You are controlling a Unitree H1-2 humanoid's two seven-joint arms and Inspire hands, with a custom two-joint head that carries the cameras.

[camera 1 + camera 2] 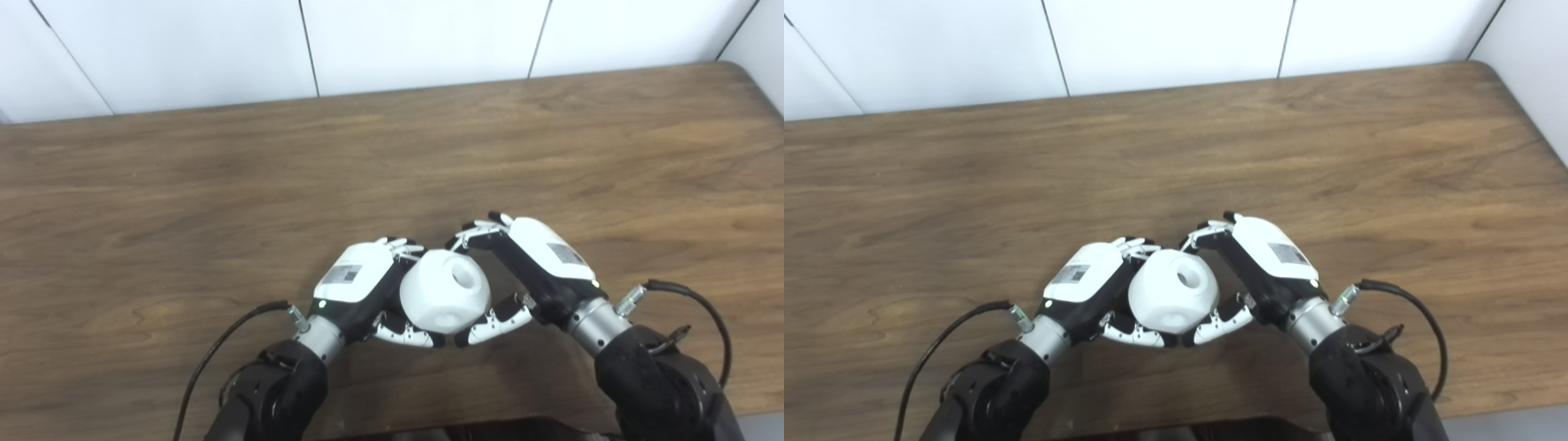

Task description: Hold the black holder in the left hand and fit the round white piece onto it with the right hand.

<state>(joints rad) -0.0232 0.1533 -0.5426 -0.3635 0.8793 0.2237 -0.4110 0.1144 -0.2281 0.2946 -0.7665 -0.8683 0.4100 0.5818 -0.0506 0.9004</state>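
A round white piece [444, 291] with round holes in its faces sits low over the table's front, cupped between both hands. My left hand [358, 282] wraps its left side, with the fingers curled over the far edge and the thumb under the near edge. My right hand [539, 257] presses on its right side, with fingertips at the far top and the thumb beneath. In the right eye view the white piece [1173, 293] looks the same. No black holder shows in either view; it may be hidden behind the piece and the left palm.
The wooden table [245, 184] stretches wide to the left, right and back of the hands. A white panelled wall [429, 37] runs along its far edge. Black cables [704, 306] loop out from both wrists near the front edge.
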